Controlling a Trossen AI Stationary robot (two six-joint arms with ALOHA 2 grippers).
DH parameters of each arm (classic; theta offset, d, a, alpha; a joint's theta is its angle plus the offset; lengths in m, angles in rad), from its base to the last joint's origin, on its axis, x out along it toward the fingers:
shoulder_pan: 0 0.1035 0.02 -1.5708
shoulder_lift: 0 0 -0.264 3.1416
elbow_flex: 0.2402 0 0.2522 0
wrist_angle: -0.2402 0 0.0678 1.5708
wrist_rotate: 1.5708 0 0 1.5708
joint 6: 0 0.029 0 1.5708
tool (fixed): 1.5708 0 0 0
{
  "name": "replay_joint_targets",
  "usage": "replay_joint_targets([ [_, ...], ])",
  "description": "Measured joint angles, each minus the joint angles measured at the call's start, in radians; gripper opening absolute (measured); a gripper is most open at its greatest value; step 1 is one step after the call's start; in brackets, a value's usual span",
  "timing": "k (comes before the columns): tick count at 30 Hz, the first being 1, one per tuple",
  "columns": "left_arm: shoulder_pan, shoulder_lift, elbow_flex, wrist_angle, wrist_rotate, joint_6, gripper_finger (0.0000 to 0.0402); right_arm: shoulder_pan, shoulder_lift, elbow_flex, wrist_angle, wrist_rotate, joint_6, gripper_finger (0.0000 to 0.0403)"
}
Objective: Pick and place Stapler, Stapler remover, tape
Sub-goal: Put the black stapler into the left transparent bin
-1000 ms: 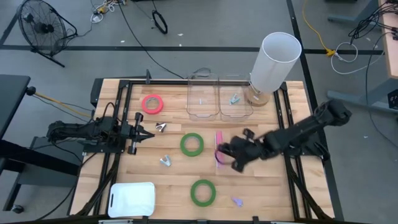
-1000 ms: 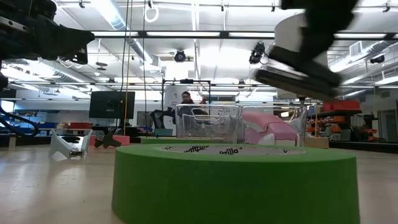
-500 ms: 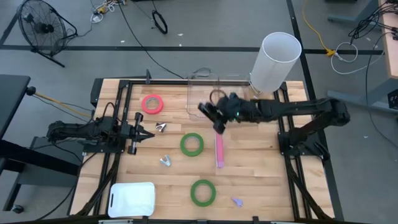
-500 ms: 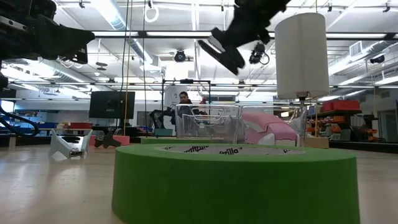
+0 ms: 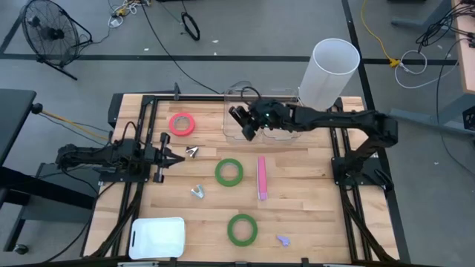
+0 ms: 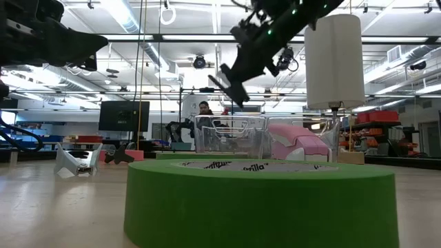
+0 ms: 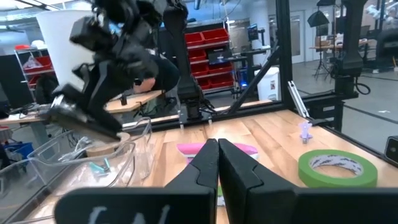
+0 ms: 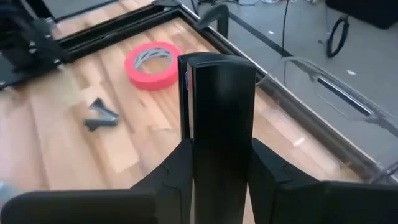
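Note:
My right gripper (image 5: 243, 120) hangs above the left of two clear bins (image 5: 231, 132) at the table's far edge, shut on a black stapler (image 8: 219, 118). A pink stapler (image 5: 261, 178) lies flat mid-table. The pink-red tape (image 5: 182, 123) lies far left. One green tape (image 5: 229, 171) lies at the centre and another (image 5: 242, 228) near the front. Staple removers rest on the wood: a dark one (image 5: 192, 152), a silver one (image 5: 197, 192) and a purple one (image 5: 282, 239). My left gripper (image 5: 174, 157) waits shut at the left, touching nothing. My right gripper pinches the black stapler's two long sides (image 8: 214, 168) between its two fingers (image 8: 169, 180). The stapler lies along the fingers and sticks out past their tips. It is lifted clear above the bin, slanting down toward the table's left (image 6: 226, 81).
A tall white cylinder (image 5: 330, 70) stands at the far right beside the right bin (image 5: 291, 127), which holds a small remover (image 5: 280, 117). A white board (image 5: 157, 237) lies at the near left. The pink stapler and the purple remover lie between the tapes and the right edge.
My right gripper has swung from beside the pink stapler mid-table toward the far edge and slightly left, ending above the left clear bin. It carries the black stapler clear of the table and has turned as it went. The pink stapler stays put.

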Motion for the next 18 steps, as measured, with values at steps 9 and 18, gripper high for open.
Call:
replay_joint_targets([
  [9,0.000,0.000,0.000,0.002,-0.004,0.000,0.0016,-0.100,0.055,0.000,0.089,0.015,-0.027,0.0096],
  [18,0.000,0.000,0.000,0.009,-0.047,0.002,0.0016,-0.156,0.097,0.000,0.082,0.043,-0.028,0.0096],
])
